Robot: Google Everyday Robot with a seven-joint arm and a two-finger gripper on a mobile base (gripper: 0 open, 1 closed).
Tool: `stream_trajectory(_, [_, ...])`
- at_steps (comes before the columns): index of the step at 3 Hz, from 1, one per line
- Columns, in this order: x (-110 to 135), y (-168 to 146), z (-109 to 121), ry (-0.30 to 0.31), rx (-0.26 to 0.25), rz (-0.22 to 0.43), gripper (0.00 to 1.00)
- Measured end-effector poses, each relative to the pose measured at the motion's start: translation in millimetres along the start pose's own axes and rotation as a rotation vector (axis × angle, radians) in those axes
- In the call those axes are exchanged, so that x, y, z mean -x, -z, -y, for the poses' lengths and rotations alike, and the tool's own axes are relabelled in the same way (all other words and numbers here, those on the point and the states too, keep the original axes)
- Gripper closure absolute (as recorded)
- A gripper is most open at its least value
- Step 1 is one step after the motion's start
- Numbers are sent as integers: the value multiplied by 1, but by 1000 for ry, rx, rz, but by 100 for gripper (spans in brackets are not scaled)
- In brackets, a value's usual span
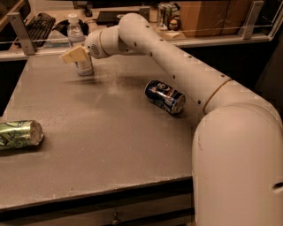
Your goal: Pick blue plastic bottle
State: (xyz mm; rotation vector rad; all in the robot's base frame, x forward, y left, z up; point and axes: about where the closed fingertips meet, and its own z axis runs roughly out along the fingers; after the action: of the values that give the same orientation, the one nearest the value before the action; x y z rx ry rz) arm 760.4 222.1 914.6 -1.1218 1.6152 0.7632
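Note:
The blue plastic bottle [78,37] is a small clear bottle with a white cap and a pale label. It stands upright at the far left of the grey table [106,145]. My gripper [75,55] is at the end of the white arm [177,66], which reaches across from the right. The gripper sits at the bottle's mid-height, overlapping its lower body from the front. The bottle's lower half is partly hidden behind it.
A blue soda can [164,97] lies on its side mid-table to the right. A green can [20,133] lies on its side at the left edge. Behind the table are a rail with metal posts [17,27], a keyboard [39,22] and more cans [166,12].

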Motion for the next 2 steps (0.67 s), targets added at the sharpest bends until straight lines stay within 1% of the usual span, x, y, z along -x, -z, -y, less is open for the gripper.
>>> stream_trajectory(1, [4,-2,7,-5,-25,31,49])
stream_trajectory(2, [19,17,10,16,-32,73,72])
